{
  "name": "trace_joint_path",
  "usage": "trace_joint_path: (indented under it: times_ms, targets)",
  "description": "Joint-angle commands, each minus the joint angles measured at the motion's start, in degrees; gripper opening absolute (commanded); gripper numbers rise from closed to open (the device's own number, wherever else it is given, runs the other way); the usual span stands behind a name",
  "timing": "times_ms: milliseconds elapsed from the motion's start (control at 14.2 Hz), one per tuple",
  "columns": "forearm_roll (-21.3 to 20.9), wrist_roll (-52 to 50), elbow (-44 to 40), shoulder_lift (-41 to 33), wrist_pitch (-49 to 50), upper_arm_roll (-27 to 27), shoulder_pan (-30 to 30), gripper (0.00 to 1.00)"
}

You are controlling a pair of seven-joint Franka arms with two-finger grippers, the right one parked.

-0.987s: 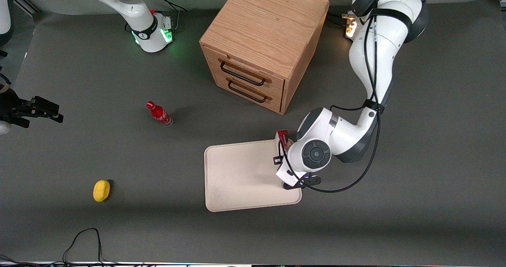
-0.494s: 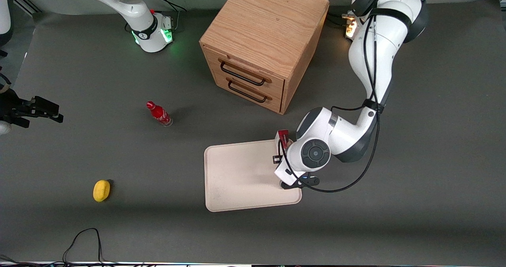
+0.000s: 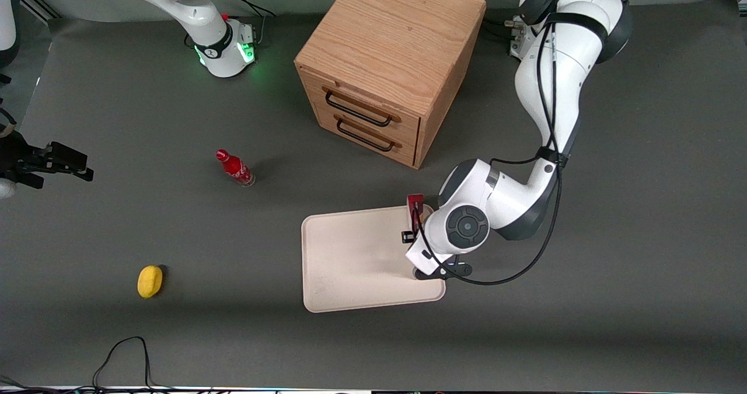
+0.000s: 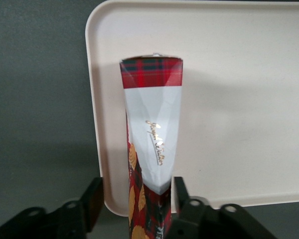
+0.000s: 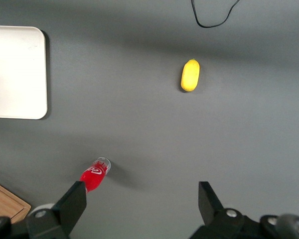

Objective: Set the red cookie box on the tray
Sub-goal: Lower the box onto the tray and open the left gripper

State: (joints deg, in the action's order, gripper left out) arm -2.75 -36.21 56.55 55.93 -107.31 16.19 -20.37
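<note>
The red cookie box (image 4: pixel 152 124) lies lengthwise between the fingers of my left gripper (image 4: pixel 137 185), red plaid sides and a white-grey face showing. A clear gap separates one finger (image 4: pixel 95 191) from the box; the other finger (image 4: pixel 180 186) is right against it, so the gripper is open. Under the box lies the cream-pink tray (image 4: pixel 239 99), near its rounded corner. From the front, only the box's red end (image 3: pixel 415 200) shows, beside the arm's wrist (image 3: pixel 464 226), over the tray's (image 3: pixel 350 265) edge toward the working arm. I cannot tell whether the box rests on the tray.
A wooden two-drawer cabinet (image 3: pixel 388 73) stands farther from the front camera than the tray. A small red bottle (image 3: pixel 235 169) and a yellow object (image 3: pixel 149 281) lie toward the parked arm's end. A black cable (image 3: pixel 125 353) loops at the table's near edge.
The wrist has barely moved and the box's red end shows a little larger. Tray, bottle and yellow object have not moved.
</note>
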Motion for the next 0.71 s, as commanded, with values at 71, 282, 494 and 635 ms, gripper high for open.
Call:
trace_joint_path:
  times_ms: [71, 282, 494, 635]
  targets:
    - [-0.7, 0.6, -1.9, 1.0, 0.0, -0.6, -0.8, 1.00]
    - [-1.2, 0.3, -1.0, -1.5, 1.8, -0.5, 0.6, 1.00]
    - [-1.2, 0.1, 7.3, -10.7, 3.7, -0.4, 3.2, 1.00]
    - [-1.0, 1.0, 15.4, -19.1, 4.8, -0.5, 4.5, 1.00]
